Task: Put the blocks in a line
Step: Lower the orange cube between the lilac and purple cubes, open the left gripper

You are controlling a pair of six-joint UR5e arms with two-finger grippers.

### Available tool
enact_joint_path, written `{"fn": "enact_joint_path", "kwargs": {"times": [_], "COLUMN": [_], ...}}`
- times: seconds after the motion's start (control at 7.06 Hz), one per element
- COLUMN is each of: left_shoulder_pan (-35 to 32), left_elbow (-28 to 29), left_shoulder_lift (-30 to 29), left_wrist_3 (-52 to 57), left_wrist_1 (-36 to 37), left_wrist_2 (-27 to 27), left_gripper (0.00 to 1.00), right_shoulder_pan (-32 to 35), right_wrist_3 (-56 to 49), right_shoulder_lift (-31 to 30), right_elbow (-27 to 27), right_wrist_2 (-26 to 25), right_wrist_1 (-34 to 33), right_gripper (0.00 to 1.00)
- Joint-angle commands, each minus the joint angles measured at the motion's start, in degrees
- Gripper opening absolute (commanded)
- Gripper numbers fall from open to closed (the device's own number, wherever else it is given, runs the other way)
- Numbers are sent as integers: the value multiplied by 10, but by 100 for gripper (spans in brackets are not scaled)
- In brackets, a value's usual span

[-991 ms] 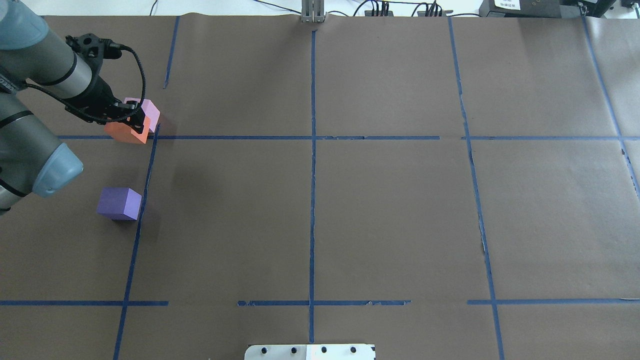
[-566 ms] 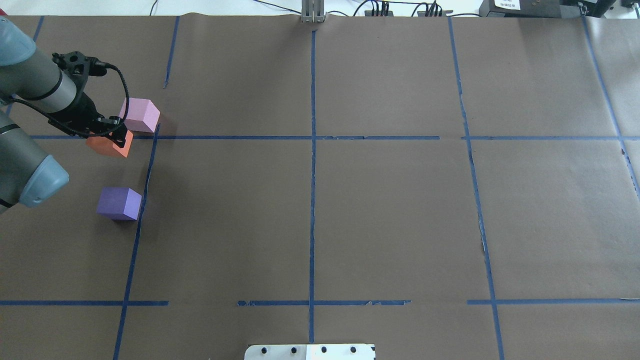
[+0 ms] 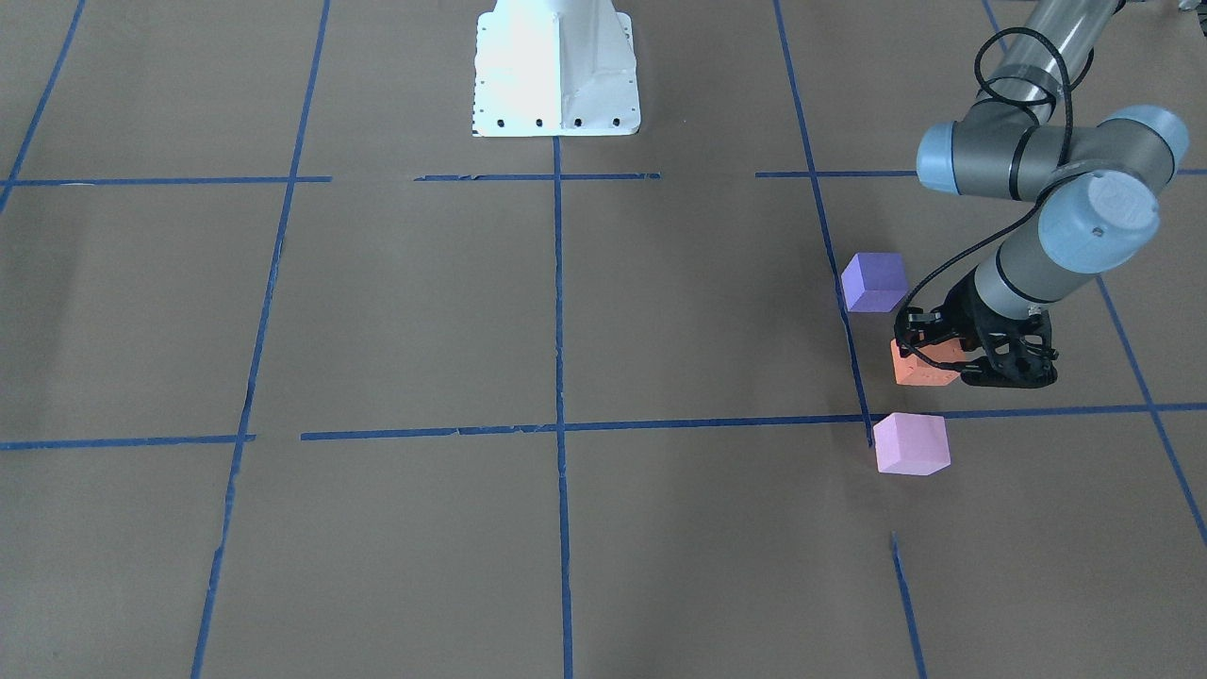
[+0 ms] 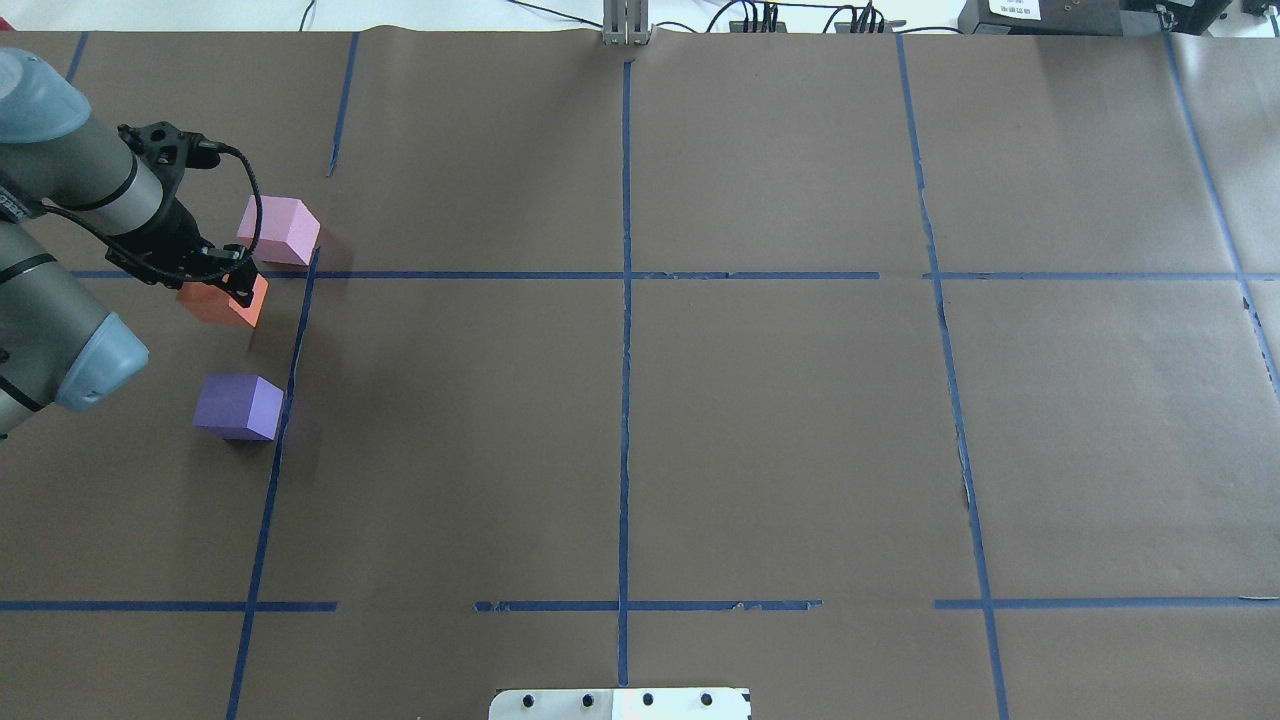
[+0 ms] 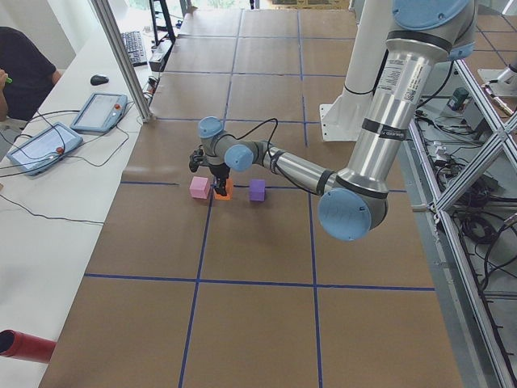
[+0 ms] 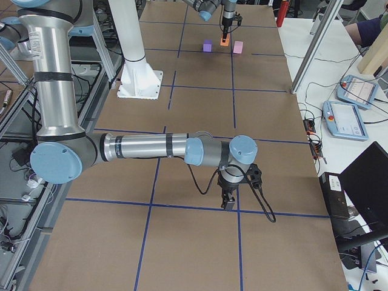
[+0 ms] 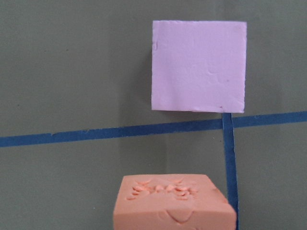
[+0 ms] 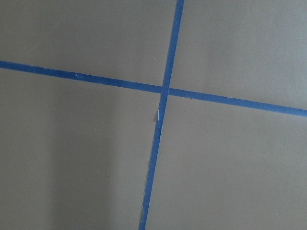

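My left gripper (image 4: 228, 288) is shut on the orange block (image 4: 215, 304), low over the table at the far left; I cannot tell if the block touches the paper. The pale pink block (image 4: 281, 230) lies just beyond it, past a blue tape line. The dark purple block (image 4: 238, 407) lies nearer the robot. In the front-facing view the orange block (image 3: 919, 368) sits between the purple (image 3: 874, 281) and the pink (image 3: 910, 443). The left wrist view shows the orange block (image 7: 175, 203) below the pink one (image 7: 199, 65). My right gripper (image 6: 229, 203) shows only in the exterior right view; I cannot tell its state.
Brown paper with a grid of blue tape lines (image 4: 624, 330) covers the table. The white robot base plate (image 3: 554, 66) stands at the robot's edge. Tablets and cables (image 5: 48, 145) lie on a side bench beyond the table.
My left gripper has carried the orange block away from the pink block's side, leftward and toward the robot, into the gap between pink and purple. The pink and purple blocks have not moved.
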Motion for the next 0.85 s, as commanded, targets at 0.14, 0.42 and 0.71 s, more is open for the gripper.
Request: {"fn": "enact_joint_path", "kwargs": {"times": [0.14, 0.42, 0.71], "left_shoulder_pan": [1, 1, 6], "left_elbow": [24, 34, 53], "left_shoulder_lift": [-14, -14, -16], "left_wrist_3": [0, 0, 0], "left_wrist_1": [-6, -15, -33], "left_wrist_2": [-25, -43, -52], "left_gripper": [27, 28, 28], "right_shoulder_pan": [0, 0, 0], "right_wrist_3": [0, 0, 0], "right_shoulder_lift": [0, 0, 0], "right_elbow": [0, 0, 0], "right_wrist_2": [0, 0, 0], "right_wrist_1": [0, 0, 0], "right_gripper": [100, 100, 100]}}
